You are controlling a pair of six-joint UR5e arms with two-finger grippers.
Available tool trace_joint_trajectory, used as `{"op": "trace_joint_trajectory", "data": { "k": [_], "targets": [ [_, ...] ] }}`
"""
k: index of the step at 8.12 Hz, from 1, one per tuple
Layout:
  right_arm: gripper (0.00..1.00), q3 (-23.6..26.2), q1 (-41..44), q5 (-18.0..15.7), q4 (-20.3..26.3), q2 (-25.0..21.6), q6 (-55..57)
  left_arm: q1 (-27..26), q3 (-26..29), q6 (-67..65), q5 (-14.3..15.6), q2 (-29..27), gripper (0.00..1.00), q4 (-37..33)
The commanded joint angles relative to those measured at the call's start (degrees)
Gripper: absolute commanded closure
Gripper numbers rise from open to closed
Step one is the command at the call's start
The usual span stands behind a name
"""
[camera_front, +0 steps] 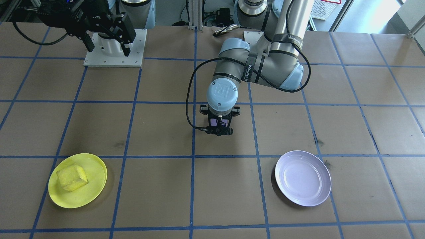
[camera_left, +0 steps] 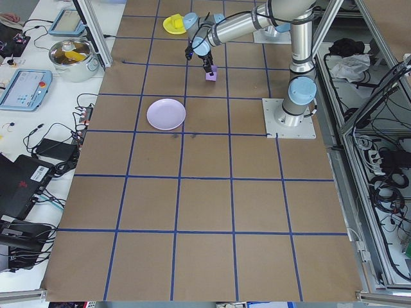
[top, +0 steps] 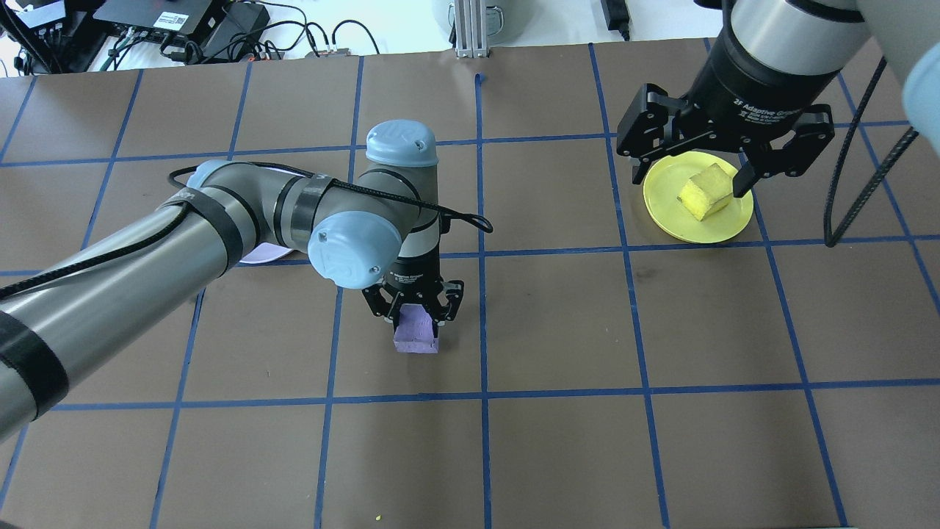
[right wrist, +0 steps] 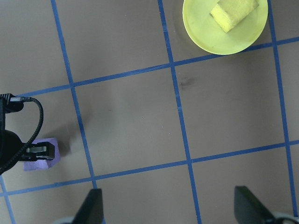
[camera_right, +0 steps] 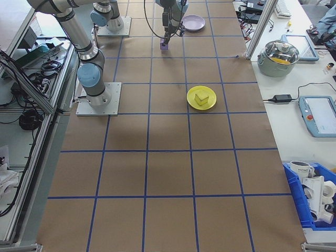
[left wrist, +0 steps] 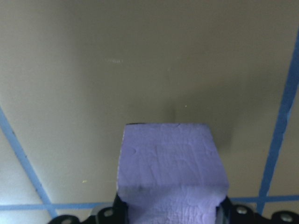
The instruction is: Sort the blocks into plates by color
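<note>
The left end effector [top: 416, 317] pointed down at a slant near the middle of the bench [top: 558, 441]. Its two fingers were closed on the purple block [top: 416, 334], one on each side. In the left wrist view the purple block [left wrist: 170, 163] filled the lower middle of the picture, with the brown bench top below it. From these pictures you could not tell for sure if the block was touching the bench or was just above it. A black cable looped from the left arm [top: 220, 220] down to the end effector.

The lavender plate [camera_front: 302, 178] lay flat on the bench, well apart from the purple block. In the overhead view the left arm hid most of this plate.

The right end effector [top: 690, 158] was up high over the far right part of the bench. Its fingers were spread wide open and held nothing. In the right wrist view the two finger tips [right wrist: 91, 207] showed at the bottom of the picture, far apart.

The yellow plate [top: 664, 213] lay on the bench under the right end effector in the overhead view. The yellow block [top: 706, 192] sat on the yellow plate, a bit off its middle. Blue tape lines [camera_front: 192, 186] crossed the brown bench in a grid.
</note>
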Motion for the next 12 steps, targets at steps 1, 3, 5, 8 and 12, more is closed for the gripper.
{"op": "trace_joint_trajectory", "data": {
  "k": [1, 3, 5, 8, 12],
  "targets": [
    [0.0, 0.0, 0.0, 0.0, 0.0, 0.0, 0.04, 2.88, 7.03, 0.91, 1.1, 3.88, 1.0, -7.13],
    [0.0, 0.0, 0.0, -0.09, 0.0, 0.0, -0.05, 8.58, 16.77, 6.5, 4.42, 2.49, 1.0, -10.65],
    [0.0, 0.0, 0.0, -0.09, 0.0, 0.0, -0.05, 16.04, 21.38, 15.72, 5.93, 1.61, 1.0, -10.41],
    [0.0, 0.0, 0.0, -0.09, 0.0, 0.0, 0.04, 26.69, 21.83, 29.27, 8.05, -2.69, 1.0, -2.27],
    [0.0, 0.0, 0.0, -0.09, -0.09, 0.0, 0.04, 27.42, 21.66, 32.38, 8.31, -10.17, 0.45, 2.24]
  ]
}}
